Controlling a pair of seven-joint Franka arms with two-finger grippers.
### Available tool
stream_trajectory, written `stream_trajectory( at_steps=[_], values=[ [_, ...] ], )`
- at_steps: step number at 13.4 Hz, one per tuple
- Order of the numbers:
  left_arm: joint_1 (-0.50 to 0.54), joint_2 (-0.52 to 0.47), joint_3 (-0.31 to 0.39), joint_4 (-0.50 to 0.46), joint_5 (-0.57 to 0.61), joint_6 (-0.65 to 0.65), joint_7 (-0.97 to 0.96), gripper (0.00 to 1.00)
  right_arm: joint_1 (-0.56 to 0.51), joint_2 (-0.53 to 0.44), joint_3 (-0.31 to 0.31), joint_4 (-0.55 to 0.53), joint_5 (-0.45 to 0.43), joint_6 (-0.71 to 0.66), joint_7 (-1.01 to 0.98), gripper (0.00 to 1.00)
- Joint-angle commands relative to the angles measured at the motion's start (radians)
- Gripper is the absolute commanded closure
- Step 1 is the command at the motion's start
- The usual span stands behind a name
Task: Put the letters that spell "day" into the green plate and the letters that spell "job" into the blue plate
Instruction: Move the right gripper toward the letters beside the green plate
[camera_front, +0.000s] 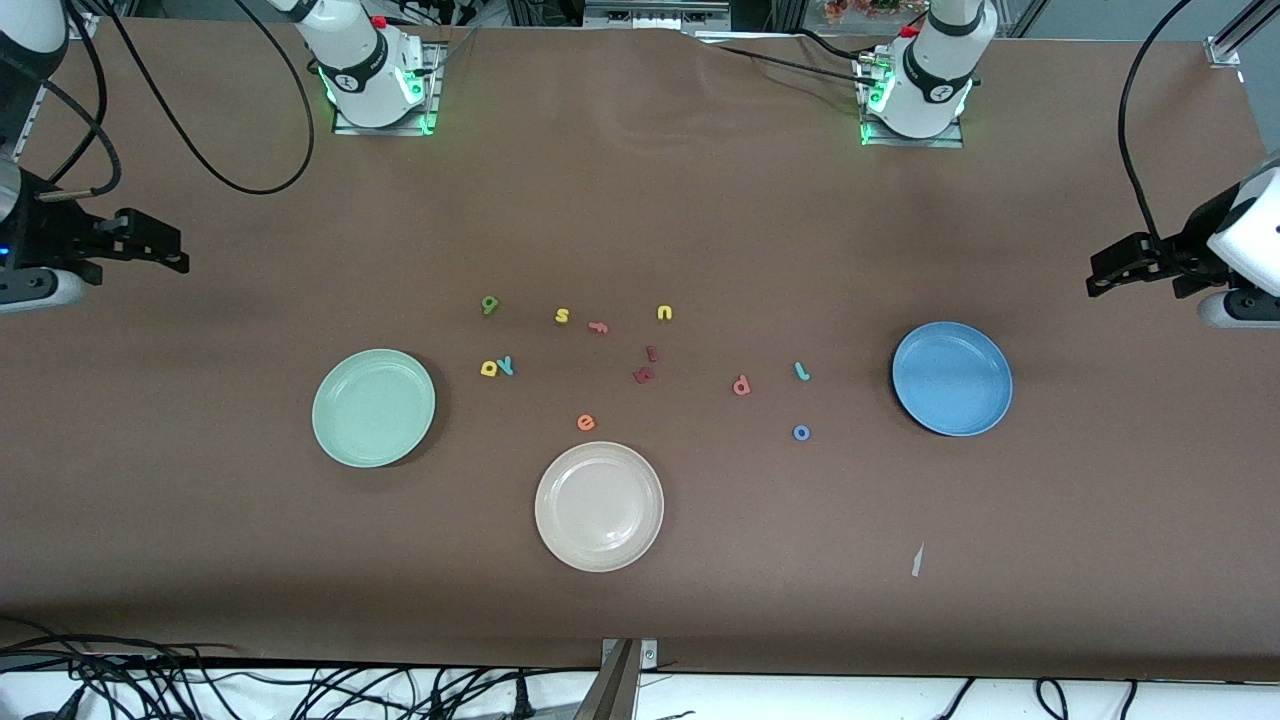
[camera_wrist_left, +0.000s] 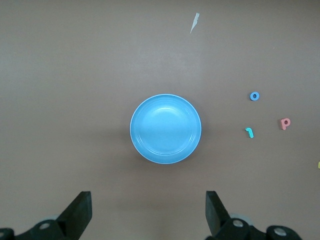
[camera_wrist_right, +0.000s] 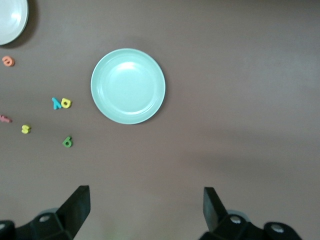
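Letters for both words lie loose on the bare table (camera_front: 200, 560), none yet in a plate; nothing has been picked, so the task stands at its first reach. For "day": the dark green letter (camera_front: 490, 305) sits farthest from the front camera, while the yellow letter (camera_front: 488, 369) and the teal "y" (camera_front: 506, 366) touch each other just beside the green plate (camera_front: 330, 440), which is empty. For "job": the teal hook (camera_front: 801, 371), the blue "o" (camera_front: 801, 433) and the salmon-red letter (camera_front: 741, 385) lie apart from one another, near the empty blue plate (camera_front: 990, 350). The cream plate (camera_front: 560, 540), the orange "e" (camera_front: 586, 422), the yellow "s" (camera_front: 562, 316) and "u" (camera_front: 664, 313) and the dark red pieces (camera_front: 645, 366) are distractors.

The right gripper (camera_front: 170, 252) hangs at its own end of the table, jaws spread wide and holding nothing; the left gripper (camera_front: 1105, 275) does likewise at the other end — both wait high. Next, I judge, an arm must descend on one tiny letter; the touching yellow and teal pair calls for care — a pinch on one may drag its neighbour.
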Motion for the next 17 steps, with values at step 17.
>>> stream_trajectory(
  at_steps=[17],
  values=[
    [0.001,0.005,-0.007,0.014,0.025,-0.010,0.001,0.00,0.015,0.006,0.008,-0.047,0.040,0.058,0.007,0.00]
  ],
)
